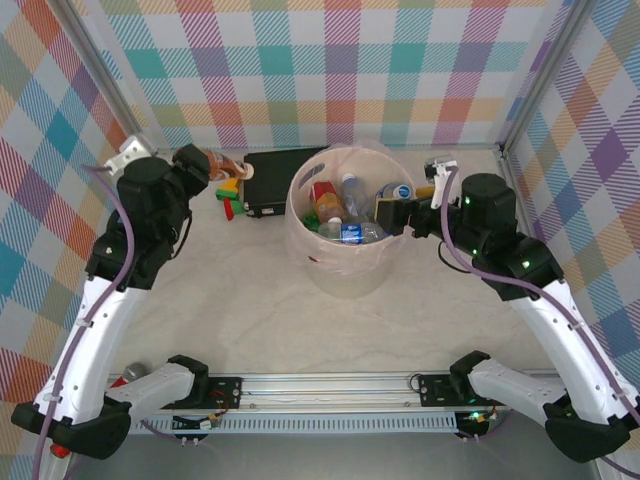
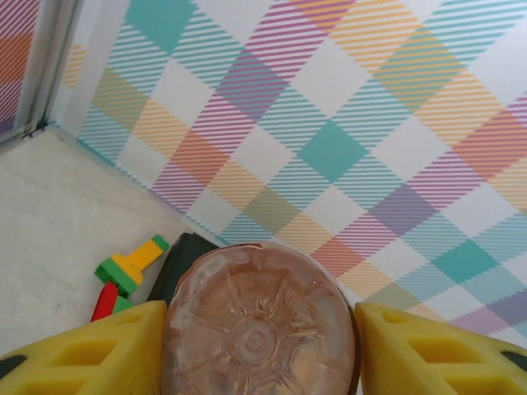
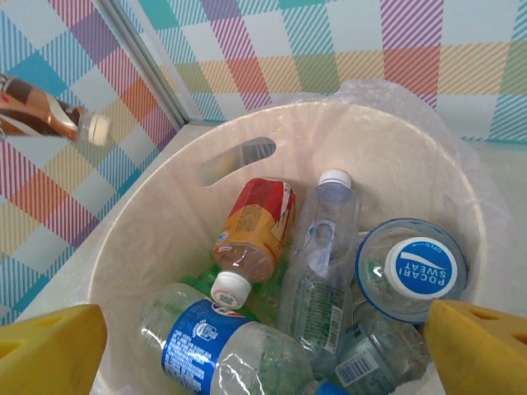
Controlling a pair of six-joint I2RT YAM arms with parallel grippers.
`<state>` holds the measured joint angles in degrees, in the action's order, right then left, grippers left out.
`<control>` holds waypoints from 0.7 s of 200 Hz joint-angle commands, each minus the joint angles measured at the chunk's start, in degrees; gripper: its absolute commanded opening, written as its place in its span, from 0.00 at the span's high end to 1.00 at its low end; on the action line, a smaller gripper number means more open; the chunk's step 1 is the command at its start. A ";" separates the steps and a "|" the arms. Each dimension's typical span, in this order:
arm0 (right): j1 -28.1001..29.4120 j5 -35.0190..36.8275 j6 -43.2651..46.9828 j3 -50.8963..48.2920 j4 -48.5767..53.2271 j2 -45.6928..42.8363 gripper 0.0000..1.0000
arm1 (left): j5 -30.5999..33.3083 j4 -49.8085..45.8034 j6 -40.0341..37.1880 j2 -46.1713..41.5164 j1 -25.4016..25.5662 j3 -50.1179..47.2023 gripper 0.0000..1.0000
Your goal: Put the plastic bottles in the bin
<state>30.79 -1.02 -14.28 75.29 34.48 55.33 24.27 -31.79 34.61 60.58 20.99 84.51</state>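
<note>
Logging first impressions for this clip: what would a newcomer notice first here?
The pale bin mid-table, packed with plastic bottles. Then the left end effector, far left, gripping a brownish bottle in the air, while the right end effector hangs open at the bin's rim.

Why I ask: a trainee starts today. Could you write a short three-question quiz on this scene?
1. True or false: the left gripper is clamped on a bottle.
2. In the overhead view, what sits just left of the bin? A) the black box B) a blue plate C) a metal kettle
3. Fill in: the right gripper, hanging over the bin, is ____ (open or shut).

Key: 1 true; 2 A; 3 open.
</note>
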 commanded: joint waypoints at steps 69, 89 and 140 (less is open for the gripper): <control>0.25 -3.80 1.11 -3.87 -0.97 -8.10 0.01 | -1.56 -6.20 -16.00 13.28 21.25 19.46 0.43; 0.30 -3.17 1.14 -3.89 -0.13 -8.78 0.01 | -0.33 -6.28 -18.18 16.88 25.25 21.77 0.44; 0.27 -3.05 0.66 -4.49 0.46 -9.96 0.01 | -2.52 -3.46 -21.72 24.52 28.33 23.84 0.43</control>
<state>30.79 -3.75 -13.96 71.66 34.61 46.17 22.55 -36.99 16.88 82.48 48.14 105.45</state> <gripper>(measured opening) 0.990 0.566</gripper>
